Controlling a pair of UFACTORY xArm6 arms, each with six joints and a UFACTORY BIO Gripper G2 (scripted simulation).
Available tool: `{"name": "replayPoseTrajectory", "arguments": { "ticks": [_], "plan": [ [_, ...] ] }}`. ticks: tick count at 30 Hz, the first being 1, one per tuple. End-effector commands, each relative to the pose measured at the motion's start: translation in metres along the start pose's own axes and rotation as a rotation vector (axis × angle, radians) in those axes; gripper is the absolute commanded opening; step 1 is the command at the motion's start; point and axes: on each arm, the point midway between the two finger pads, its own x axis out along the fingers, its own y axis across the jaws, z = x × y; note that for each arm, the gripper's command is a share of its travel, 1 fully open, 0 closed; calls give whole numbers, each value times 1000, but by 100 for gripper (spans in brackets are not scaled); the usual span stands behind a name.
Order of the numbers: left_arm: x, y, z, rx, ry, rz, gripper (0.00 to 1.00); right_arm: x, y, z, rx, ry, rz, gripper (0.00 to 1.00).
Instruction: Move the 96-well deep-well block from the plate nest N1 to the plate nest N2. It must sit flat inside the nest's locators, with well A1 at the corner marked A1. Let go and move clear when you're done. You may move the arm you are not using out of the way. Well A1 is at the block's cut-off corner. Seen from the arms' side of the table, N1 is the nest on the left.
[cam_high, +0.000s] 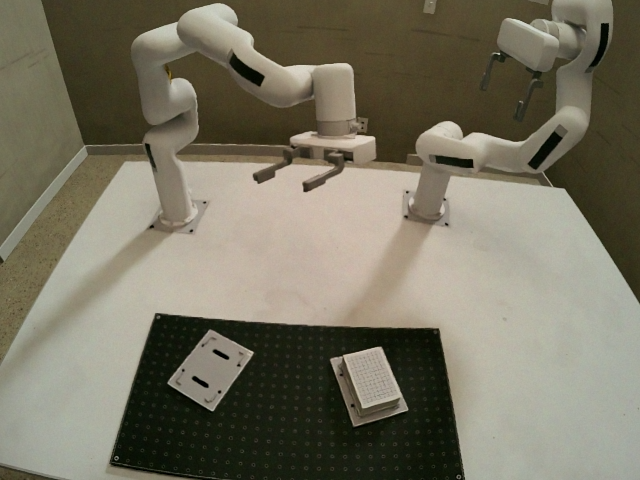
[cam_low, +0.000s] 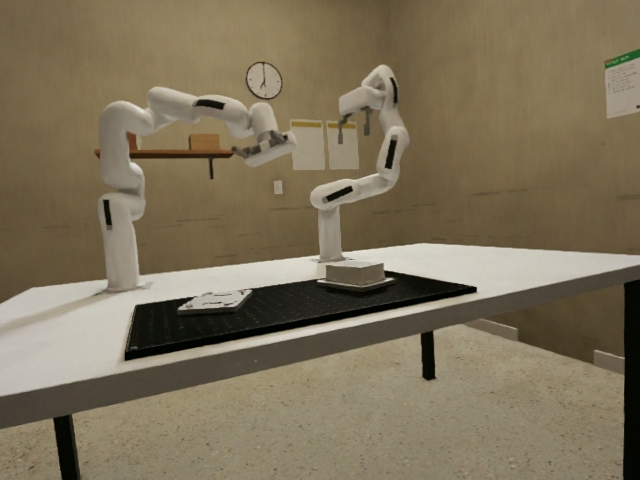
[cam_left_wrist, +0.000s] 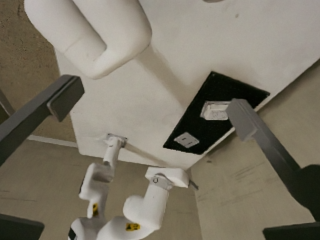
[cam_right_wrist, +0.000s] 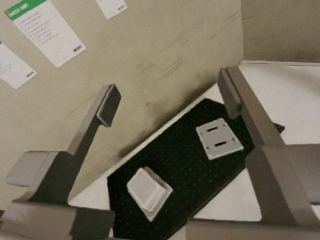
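The pale deep-well block (cam_high: 371, 377) (cam_low: 354, 272) (cam_left_wrist: 215, 111) (cam_right_wrist: 144, 189) sits on nest N1 (cam_high: 359, 420) (cam_right_wrist: 160, 204); I cannot make out its cut-off corner. In the left wrist view a finger covers part of it. Nest N2 (cam_high: 210, 369) (cam_low: 217, 300) (cam_left_wrist: 186, 140) (cam_right_wrist: 216, 136) is empty, with two dark slots and corner locators. My right gripper (cam_high: 288, 181) (cam_right_wrist: 170, 87) is partly open and empty, high above the table behind the nests. My left gripper (cam_high: 501, 100) (cam_low: 353, 136) (cam_left_wrist: 156, 100) is wide open and empty, high up, far from the block.
Both nests stand turned on a black perforated board (cam_high: 289, 413) (cam_low: 289, 310) on the white table (cam_high: 289, 248). The right arm (cam_high: 211, 31) reaches in from its base toward the left arm (cam_high: 547, 144), which is folded up at the side. Walls stand behind.
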Motion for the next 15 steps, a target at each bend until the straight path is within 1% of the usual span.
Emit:
{"name": "replayPoseTrajectory", "arguments": {
  "ticks": [1,4,5,10,11,13,15],
  "plan": [
    [0,0,0,0,0,-1,100,16,1,-1,-11,-5,19,37],
    [0,0,0,0,0,-1,100,30,1,-4,-11,-5,19,37],
    [0,0,0,0,0,-1,100,35,1,-5,-30,-10,46,37],
    [0,0,0,0,0,-1,100,60,0,-9,-32,-11,49,37],
    [0,0,0,0,0,-1,100,65,0,-10,-51,-14,76,37],
    [0,0,0,0,0,-1,100,65,0,-10,-51,-14,76,37],
    [0,0,0,0,0,-1,100,74,-1,-12,-53,-14,78,37]
  ]
}}
